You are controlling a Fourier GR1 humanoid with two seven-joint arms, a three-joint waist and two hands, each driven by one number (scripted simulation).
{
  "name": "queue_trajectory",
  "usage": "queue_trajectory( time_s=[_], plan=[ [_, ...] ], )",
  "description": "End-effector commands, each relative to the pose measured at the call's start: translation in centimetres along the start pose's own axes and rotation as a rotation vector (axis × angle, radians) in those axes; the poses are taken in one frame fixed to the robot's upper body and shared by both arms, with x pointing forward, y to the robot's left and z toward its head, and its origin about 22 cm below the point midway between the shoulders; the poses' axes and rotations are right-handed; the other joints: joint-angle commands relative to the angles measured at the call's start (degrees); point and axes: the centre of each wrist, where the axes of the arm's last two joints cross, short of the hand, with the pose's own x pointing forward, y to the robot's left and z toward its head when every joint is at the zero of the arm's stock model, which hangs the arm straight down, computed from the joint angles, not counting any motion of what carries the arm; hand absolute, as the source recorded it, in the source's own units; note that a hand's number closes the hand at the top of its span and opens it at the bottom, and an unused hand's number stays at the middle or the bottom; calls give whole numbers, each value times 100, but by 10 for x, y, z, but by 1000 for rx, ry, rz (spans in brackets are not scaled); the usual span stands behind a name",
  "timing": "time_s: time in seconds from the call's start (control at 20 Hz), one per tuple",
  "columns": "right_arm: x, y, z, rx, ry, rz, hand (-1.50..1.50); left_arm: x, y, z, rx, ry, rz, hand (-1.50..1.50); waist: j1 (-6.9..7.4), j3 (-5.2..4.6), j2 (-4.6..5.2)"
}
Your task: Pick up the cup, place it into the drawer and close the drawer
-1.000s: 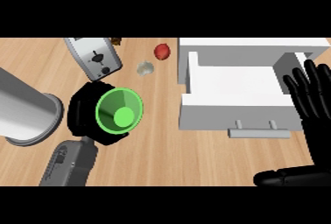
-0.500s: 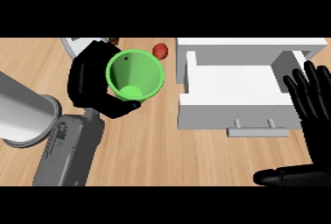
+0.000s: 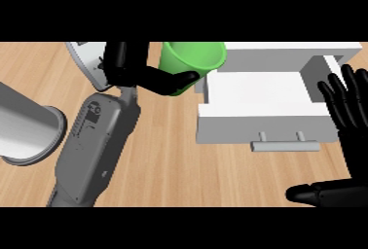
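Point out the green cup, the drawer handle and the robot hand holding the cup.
green cup (image 3: 193,57): head view, on its outer side wall.
drawer handle (image 3: 285,145): head view, middle of the grey bar.
left robot hand (image 3: 155,80): head view, on the thumb curled against the cup.

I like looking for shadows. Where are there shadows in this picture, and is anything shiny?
In the head view, the open white drawer has a darker front face; the green plastic cup, held in the black left hand, looks darker on its lower side. No glare shows on the wooden counter.
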Motion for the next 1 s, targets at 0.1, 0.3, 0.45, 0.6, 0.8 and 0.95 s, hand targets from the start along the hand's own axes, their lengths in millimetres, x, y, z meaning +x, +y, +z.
queue_trajectory(
  time_s=[0.1,0.3,0.45,0.6,0.8,0.95],
  plan=[
    [7,3,-4,14,3,13,-150,3,-26,-28,-25,43,-25,150,-2,-2,-1],
    [0,5,1,0,1,8,-150,11,-40,-47,-32,93,-53,150,-13,-1,1],
    [2,-5,6,19,-6,7,-150,-15,-42,-41,-29,106,-88,150,-35,-1,4],
    [-1,-5,10,22,-5,8,-150,-12,-55,-45,-15,132,-72,150,-38,0,0],
    [-20,-2,-5,0,-25,1,-150,-31,-65,-52,-23,145,-110,150,-98,2,29],
    [0,7,-18,29,-8,-4,-150,-50,-67,-45,-2,148,-128,150,-221,-1,55]
  ],
)
